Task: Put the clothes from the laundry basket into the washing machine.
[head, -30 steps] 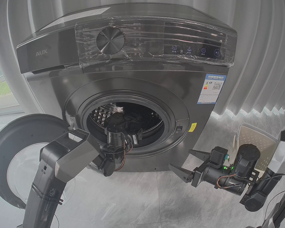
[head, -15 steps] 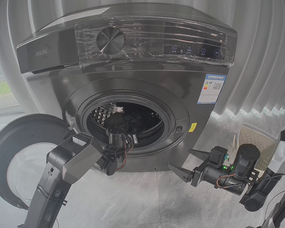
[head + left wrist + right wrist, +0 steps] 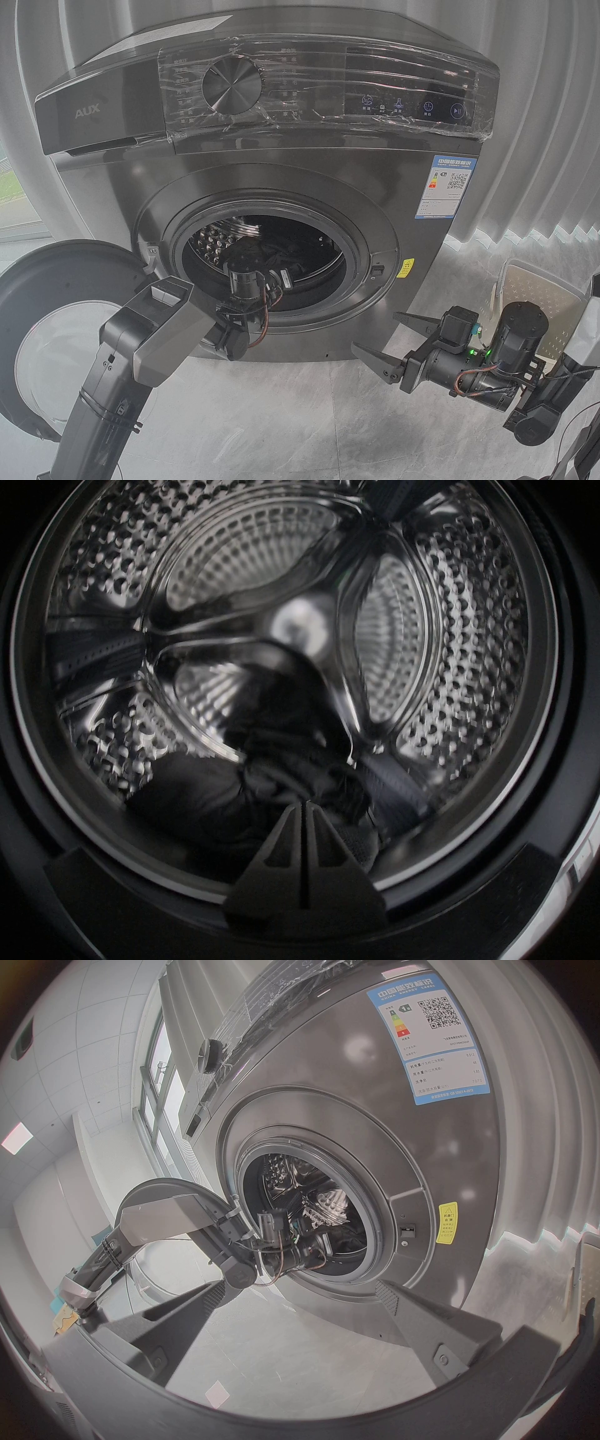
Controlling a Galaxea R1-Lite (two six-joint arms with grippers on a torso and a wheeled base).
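Nearest you, the right tool (image 3: 392,340) hangs over the grey floor tiles (image 3: 300,412) at the lower right of the head view. Its two dark fingers are spread wide with nothing between them. Open floor separates it from the machine's front. Just behind that arm, at the right edge, stands the pale perforated laundry basket (image 3: 542,294).

At the lower left, your left arm (image 3: 144,337) runs up to the mouth of the drum. In the left wrist view the left tool (image 3: 305,811) sits at the door rim with its fingers pressed together, only a thin slit between them, and no cloth that you can see in the grip. The round door (image 3: 56,294) is swung open at the left edge, close beside that arm.

Past the closed tips, the clothes (image 3: 269,774) lie as a dark, crumpled heap low in the drum (image 3: 437,605), against its dimpled steel wall.

On the washing machine (image 3: 300,169) front, a blue-framed label (image 3: 451,186) with coloured bars and a square code sits to the upper right of the opening. A small yellow sticker (image 3: 405,267) sits lower down. The control panel (image 3: 325,87) and its dial (image 3: 232,85) are wrapped in clear film. Pleated white curtains (image 3: 550,125) hang behind.
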